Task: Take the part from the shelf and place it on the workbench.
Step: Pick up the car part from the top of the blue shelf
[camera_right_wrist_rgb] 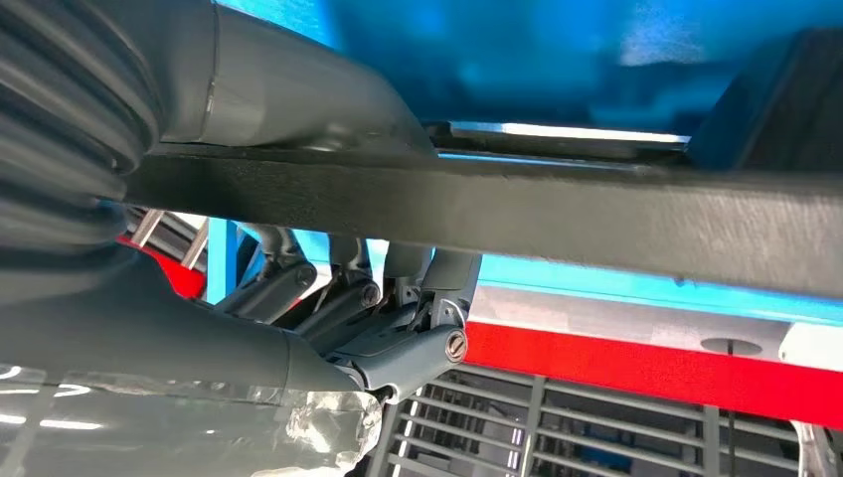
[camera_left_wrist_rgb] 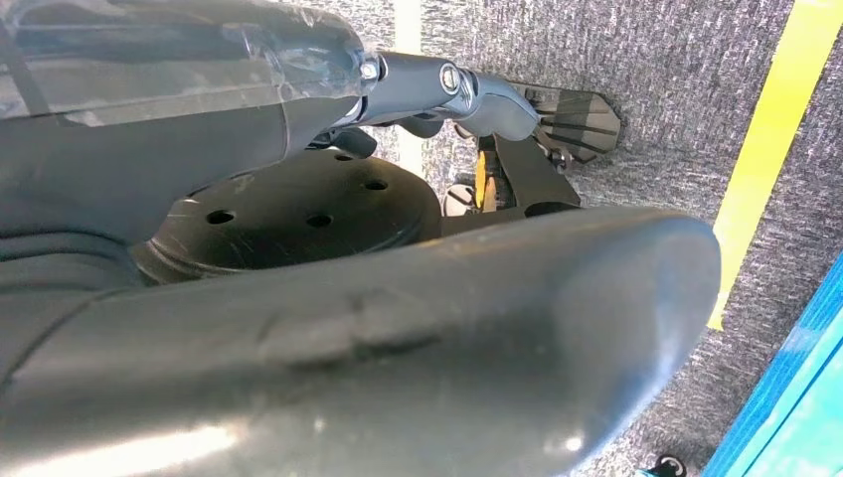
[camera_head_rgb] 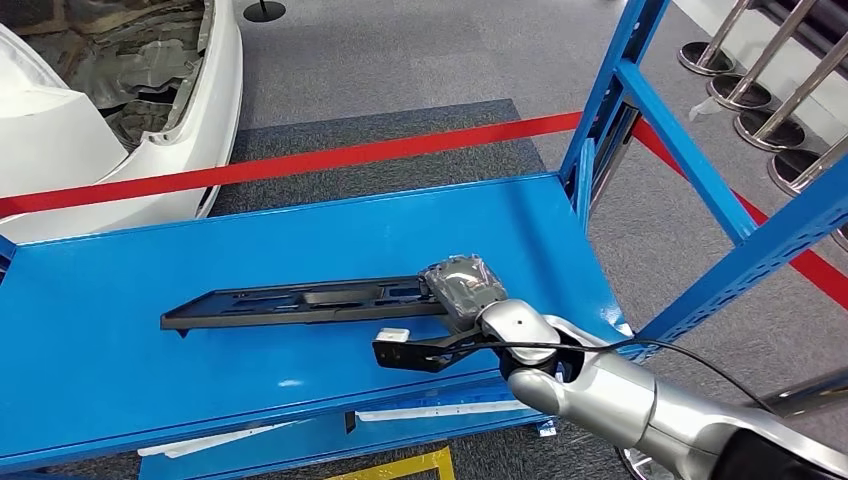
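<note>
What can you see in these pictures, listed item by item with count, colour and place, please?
part: one, black, long and flat, lying on the shelf board, its right end under the right hand
shelf: one, blue, metal board and uprights, in front of the robot
barrier tape: one, red, stretched across behind the shelf
car body: one, white, on the floor at far left
stanchion bases: several, silver, on the floor at far right
floor marking: one, yellow stripe on grey carpet
right hand: one, grey, wrapped in clear film, gripping the part's right end; the right wrist view shows fingers curled around its bar
left hand: one, grey, hanging over the floor, holding nothing
</note>
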Motion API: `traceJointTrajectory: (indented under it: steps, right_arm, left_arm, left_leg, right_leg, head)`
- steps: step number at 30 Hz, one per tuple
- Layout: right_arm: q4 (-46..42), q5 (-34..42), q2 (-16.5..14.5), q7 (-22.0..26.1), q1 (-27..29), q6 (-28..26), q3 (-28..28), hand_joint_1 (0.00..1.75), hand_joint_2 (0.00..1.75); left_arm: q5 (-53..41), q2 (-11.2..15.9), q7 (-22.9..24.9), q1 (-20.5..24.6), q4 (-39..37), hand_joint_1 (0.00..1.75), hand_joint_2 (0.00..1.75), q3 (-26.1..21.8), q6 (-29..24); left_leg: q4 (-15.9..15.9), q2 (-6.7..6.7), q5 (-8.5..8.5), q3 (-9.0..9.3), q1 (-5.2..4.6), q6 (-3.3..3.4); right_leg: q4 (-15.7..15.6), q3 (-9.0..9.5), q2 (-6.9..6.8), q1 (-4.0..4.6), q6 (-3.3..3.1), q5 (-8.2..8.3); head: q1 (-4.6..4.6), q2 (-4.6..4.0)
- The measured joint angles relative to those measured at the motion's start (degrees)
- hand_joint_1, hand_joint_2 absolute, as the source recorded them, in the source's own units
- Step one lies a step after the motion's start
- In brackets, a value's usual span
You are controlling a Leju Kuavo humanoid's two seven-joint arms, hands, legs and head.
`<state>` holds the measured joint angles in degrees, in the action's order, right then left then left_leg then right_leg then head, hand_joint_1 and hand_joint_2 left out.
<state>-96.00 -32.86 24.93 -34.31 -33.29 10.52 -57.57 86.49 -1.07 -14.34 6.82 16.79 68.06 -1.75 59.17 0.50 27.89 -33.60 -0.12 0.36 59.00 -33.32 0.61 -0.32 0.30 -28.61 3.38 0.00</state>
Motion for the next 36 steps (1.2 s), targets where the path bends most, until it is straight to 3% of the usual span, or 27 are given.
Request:
traceJointTrajectory:
  steps: [6, 9, 19, 23, 26, 32, 36]
  right_arm:
    - [0.86, 0.54, -0.01, 1.61, 0.45, -1.34, 0.95, 1.75, 1.75]
    - [1.45, 0.72, -0.02, 3.47, 0.82, -4.48, 1.72, 1.75, 1.75]
    - [1.73, -3.05, -0.26, 11.23, 5.28, -28.66, 8.53, 1.75, 1.75]
    - [0.26, -3.14, -0.59, 17.11, 8.11, -41.83, 12.52, 1.75, 1.75]
    - [-1.56, -2.47, -1.4, 22.3, 10.13, -48.25, 15.63, 1.75, 1.75]
    - [-6.28, 0.76, -6.77, 38.1, 16.04, -49.78, 24.17, 1.75, 1.75]
    - [-8.59, 2.32, -10.65, 43.2, 18.63, -49.8, 28.44, 1.75, 1.75]
  left_arm:
    - [0.48, -0.02, -0.2, -0.01, 0.0, 0.0, 0.0, 0.0, 0.0]
    - [0.74, -0.08, -0.59, -0.01, 0.0, 0.0, 0.0, 0.0, -0.03]
    - [0.98, -0.28, -1.76, -0.21, 0.0, 0.0, 0.0, -0.02, -1.25]
    - [0.96, -0.32, -1.84, -0.27, 0.0, 0.0, 0.0, -0.02, -2.15]
    - [0.96, -0.4, -1.84, -0.28, 0.0, 0.0, 0.0, -0.02, -2.5]
    - [0.92, -0.5, -1.92, -0.28, 0.0, 0.0, 0.0, -0.01, -2.98]
    - [0.92, -0.61, -2.03, -0.29, -0.02, 0.0, 0.0, -0.01, -3.05]
  left_leg:
    - [0.0, 0.01, 0.0, 0.08, 0.0, 0.01]
    - [0.0, 0.02, 0.01, 0.13, -0.01, 0.01]
    - [0.01, 0.14, 0.04, 0.14, -0.02, 0.03]
    - [0.01, 0.15, 0.07, 0.13, -0.02, 0.04]
    - [0.01, 0.15, 0.1, 0.14, -0.02, 0.04]
    - [-0.01, 0.15, 0.12, 0.15, 0.01, 0.04]
    - [0.14, 0.16, 0.31, 0.21, -0.3, 0.52]
  right_leg:
    - [0.0, 0.11, -0.01, 0.0, 0.0, 0.0]
    - [0.0, 0.17, -0.02, 0.0, 0.0, 0.0]
    - [-0.02, 0.19, -0.1, 0.0, 0.01, -0.02]
    - [-0.03, 0.19, -0.16, 0.0, -0.01, -0.07]
    - [-0.03, 0.2, -0.16, 0.0, 0.01, -0.1]
    - [-0.03, 0.21, -0.18, 0.0, -0.04, -0.14]
    - [-0.44, 0.43, -0.24, -0.2, 0.29, 0.02]
  head:
    - [0.01, 0.0]
    - [0.0, 0.0]
    - [-0.02, 0.0]
    - [-0.01, 0.0]
    - [-0.02, 0.0]
    - [-0.02, 0.0]
    - [-0.1, 0.0]
